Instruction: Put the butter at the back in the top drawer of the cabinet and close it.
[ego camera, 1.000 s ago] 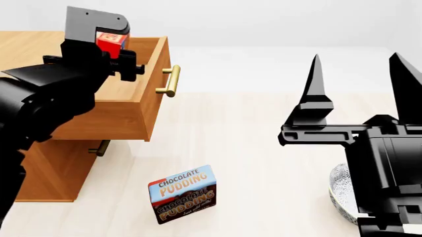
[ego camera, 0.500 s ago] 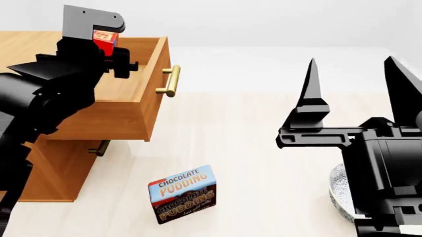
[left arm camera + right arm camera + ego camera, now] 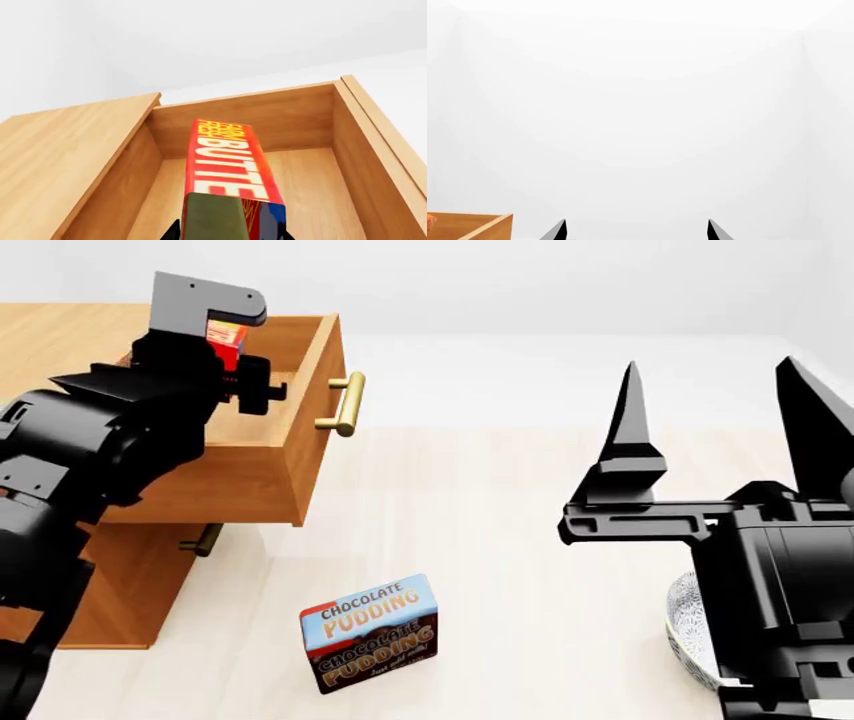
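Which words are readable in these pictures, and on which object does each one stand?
"FARM FRESH" and "BUTTE", the rest hidden: red-and-orange butter carton.
"CHOCOLATE PUDDING", printed twice: brown-and-blue pudding box.
Small script under the lower "PUDDING": too small to read.

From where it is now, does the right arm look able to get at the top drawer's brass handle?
Probably yes: the right gripper is open and empty, and only bare floor lies between it and the brass handle, which juts out clear of the left gripper.

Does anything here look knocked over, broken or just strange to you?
Little stands out. The brown-and-blue chocolate pudding box sits tilted on the floor, alone. The light-brown wooden top drawer hangs open, with the red-and-orange butter carton in the left hand above it. Nothing looks spilled or broken.
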Controlling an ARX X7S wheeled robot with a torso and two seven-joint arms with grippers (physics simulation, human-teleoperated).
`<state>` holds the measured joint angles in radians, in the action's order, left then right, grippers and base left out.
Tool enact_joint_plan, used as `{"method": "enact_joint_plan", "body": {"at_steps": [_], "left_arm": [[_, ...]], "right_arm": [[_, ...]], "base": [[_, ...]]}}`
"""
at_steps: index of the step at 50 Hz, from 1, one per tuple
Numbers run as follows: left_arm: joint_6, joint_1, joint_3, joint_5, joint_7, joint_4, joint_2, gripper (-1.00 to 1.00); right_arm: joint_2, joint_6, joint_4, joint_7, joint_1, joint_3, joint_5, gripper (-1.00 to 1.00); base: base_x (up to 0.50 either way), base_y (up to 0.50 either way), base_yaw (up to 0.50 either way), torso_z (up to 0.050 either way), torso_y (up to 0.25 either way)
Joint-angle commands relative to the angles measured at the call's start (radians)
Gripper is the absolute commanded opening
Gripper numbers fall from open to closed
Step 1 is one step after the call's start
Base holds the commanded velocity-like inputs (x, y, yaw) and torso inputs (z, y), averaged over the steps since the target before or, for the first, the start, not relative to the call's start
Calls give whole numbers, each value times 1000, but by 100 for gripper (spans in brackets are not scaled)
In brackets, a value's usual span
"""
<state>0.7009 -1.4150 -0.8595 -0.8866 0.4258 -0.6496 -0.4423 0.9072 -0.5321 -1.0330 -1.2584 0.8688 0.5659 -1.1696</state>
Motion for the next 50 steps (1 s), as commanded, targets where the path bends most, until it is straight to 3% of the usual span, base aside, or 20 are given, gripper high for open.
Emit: {"method": "enact_joint_plan", "body": {"at_steps": [1, 11, 12, 30, 50], "left_arm": [[0, -25, 4, 55, -5, -52, 23, -100], [1, -28, 9, 53, 5, -39, 21, -100], [1, -29, 11, 53, 7, -37, 21, 100], [4, -27, 31, 41, 37, 6, 3, 100], [60, 52, 128, -124, 158, 498, -115, 100]], "right_arm": [[11, 10, 0, -6, 14, 13, -8, 100], [19, 19, 0, -9, 23, 26, -11, 100], [20, 20, 0, -9, 24, 27, -12, 100], [31, 45, 2, -11, 24, 52, -2, 100], [26, 48, 3, -22, 51, 77, -8, 100]], "base": [[10, 0, 0, 0, 0], [0, 0, 0, 0, 0], [0, 0, 0, 0, 0], [0, 0, 0, 0, 0], [0, 0, 0, 0, 0]]}}
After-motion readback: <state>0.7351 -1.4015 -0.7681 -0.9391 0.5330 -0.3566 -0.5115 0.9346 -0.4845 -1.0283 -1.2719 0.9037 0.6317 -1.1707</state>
